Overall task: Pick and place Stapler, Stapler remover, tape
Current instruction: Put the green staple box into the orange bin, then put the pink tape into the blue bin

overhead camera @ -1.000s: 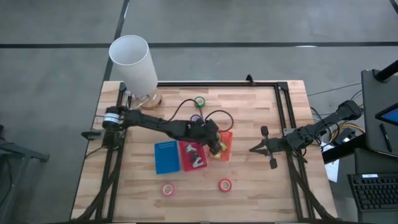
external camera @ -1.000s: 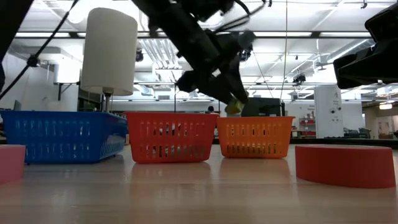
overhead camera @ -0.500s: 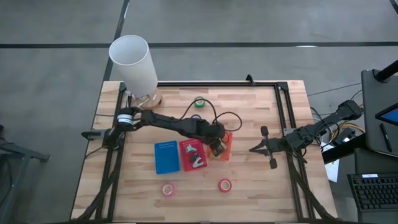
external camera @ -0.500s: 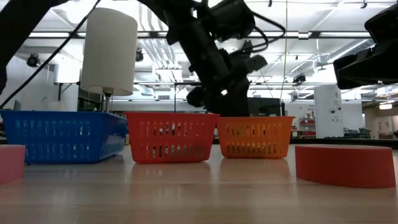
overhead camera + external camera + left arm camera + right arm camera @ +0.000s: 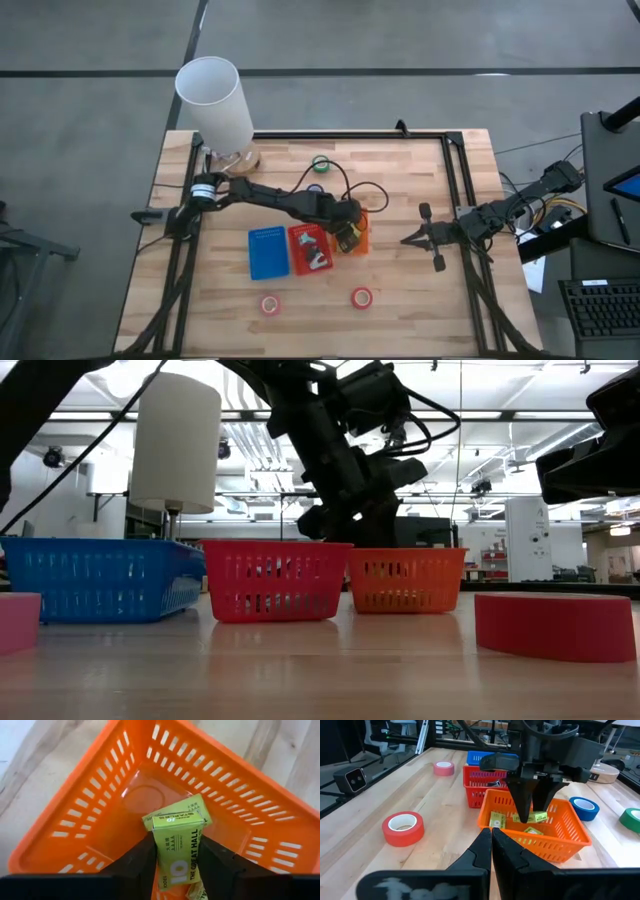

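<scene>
On the table (image 5: pixel 420 300), a pink tape roll (image 5: pixel 269 304) and a red tape roll (image 5: pixel 361 297) lie untouched near the front. The left end effector (image 5: pixel 176 851) has been lowered into the orange basket (image 5: pixel 362 238), its grip on a yellow-green staple box (image 5: pixel 177 850) apparently being loosened. The right end effector (image 5: pixel 408 240) is parked clenched.

Orange slotted basket (image 5: pixel 90 820), yellow-green box (image 5: pixel 176 845) with dark lettering, red basket (image 5: pixel 308 250), blue basket (image 5: pixel 267 252), 2 red tape rolls (image 5: pixel 361 297), green roll (image 5: pixel 320 164), blue roll (image 5: pixel 583 808), white cylinder (image 5: pixel 215 101), pale wood table (image 5: pixel 400 180)
</scene>
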`<state>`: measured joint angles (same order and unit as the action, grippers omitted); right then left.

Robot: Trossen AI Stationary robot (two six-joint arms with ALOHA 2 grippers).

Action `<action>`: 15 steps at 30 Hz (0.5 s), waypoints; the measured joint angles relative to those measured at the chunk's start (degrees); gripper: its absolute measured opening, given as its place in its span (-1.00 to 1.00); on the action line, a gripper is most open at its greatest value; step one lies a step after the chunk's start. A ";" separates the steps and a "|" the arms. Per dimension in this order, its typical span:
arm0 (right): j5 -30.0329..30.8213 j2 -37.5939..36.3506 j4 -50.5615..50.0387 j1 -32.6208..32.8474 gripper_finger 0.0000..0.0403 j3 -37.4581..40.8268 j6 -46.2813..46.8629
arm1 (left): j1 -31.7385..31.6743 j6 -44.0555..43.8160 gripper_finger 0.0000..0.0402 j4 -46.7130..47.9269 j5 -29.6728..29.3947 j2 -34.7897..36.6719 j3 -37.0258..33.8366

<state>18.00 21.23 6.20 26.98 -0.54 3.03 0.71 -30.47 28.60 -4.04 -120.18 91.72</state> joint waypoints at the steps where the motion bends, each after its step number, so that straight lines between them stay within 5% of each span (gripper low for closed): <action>1: 0.00 -0.02 0.00 0.00 -0.96 0.00 0.00 | 0.00 -0.23 -0.29 0.07 -0.68 0.01 0.00; 8: 0.00 -0.02 0.00 0.00 -0.96 0.00 0.00 | 0.00 0.78 -0.02 0.21 -2.57 0.11 0.19; 15: 0.00 -0.07 0.00 0.00 -0.96 0.00 0.00 | 0.00 1.21 0.03 1.63 -2.51 1.37 1.36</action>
<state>18.00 21.17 6.20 26.98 -0.54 3.03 0.71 -29.26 30.23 -6.55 -118.81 93.08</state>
